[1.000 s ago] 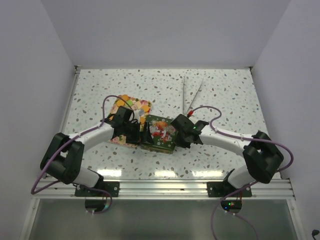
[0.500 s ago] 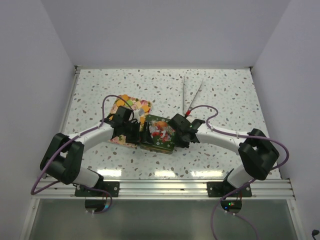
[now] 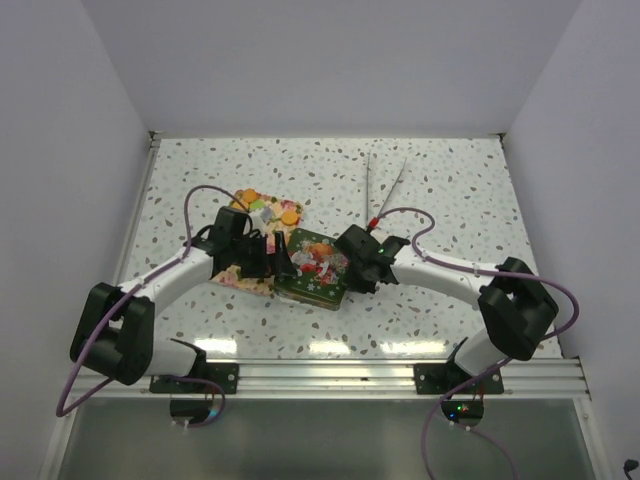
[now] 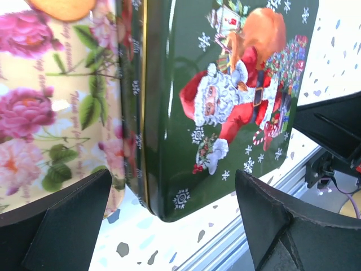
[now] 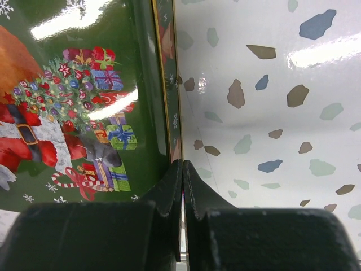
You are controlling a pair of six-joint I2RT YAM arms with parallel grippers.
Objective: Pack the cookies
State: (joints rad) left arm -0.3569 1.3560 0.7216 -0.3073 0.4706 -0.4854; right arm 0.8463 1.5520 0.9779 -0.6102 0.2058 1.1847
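A green tin (image 3: 318,272) with a Santa picture on its lid lies in the middle of the table. It touches the right edge of a floral tray (image 3: 243,272). A few orange cookies (image 3: 289,215) lie on the tray's far part, with a green and a pink one among them. One orange cookie (image 4: 59,5) shows at the top of the left wrist view. My left gripper (image 3: 278,262) is open and empty, its fingers (image 4: 62,220) wide apart over the tin's (image 4: 186,141) near left corner. My right gripper (image 3: 352,268) is shut, its tips (image 5: 182,164) against the tin's (image 5: 84,113) right rim.
Metal tongs (image 3: 384,185) lie on the speckled table behind the right arm. White walls stand on the left, right and back. A metal rail (image 3: 330,375) runs along the near edge.
My left arm has drawn back to the left, and the cookies on the tray now show. My right gripper has moved slightly left, closer to the tin's edge.
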